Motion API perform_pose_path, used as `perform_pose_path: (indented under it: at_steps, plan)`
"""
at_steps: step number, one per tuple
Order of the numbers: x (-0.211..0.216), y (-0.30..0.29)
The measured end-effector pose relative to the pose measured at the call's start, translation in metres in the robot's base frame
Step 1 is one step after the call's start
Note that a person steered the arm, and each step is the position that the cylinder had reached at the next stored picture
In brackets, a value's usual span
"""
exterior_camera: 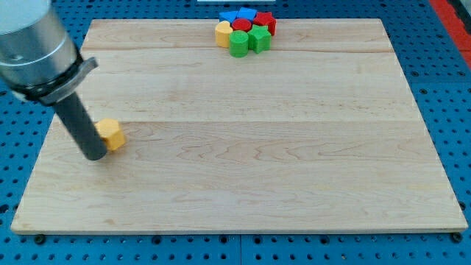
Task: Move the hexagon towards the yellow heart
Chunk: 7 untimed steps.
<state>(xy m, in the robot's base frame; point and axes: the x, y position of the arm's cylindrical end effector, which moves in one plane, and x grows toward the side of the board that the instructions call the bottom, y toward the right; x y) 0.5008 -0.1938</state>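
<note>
The yellow hexagon point(111, 134) is judged to be light, rigid and smooth-sided, likely to slide easily on the wooden board point(243, 177) but to turn if struck off-centre; no hold can be taken, so its flat face at about 8 o'clock should be pushed. It lies near the board's 9 o'clock edge. My tip point(95, 155), a bare rod holding nothing, is seen touching or just beside it at 8 o'clock. The yellow heart point(222, 34) sits far off towards 1 o'clock, in the cluster of blocks point(246, 31).
</note>
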Motion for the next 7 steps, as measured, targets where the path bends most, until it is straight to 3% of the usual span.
perform_pose_path:
  at_steps: [2,4,5,6,7]
  plan:
    - [-0.049,0.032]
    - [-0.103,0.015]
    - [-0.091,-0.015]
    - [-0.108,-0.024]
    - [-0.123,0.016]
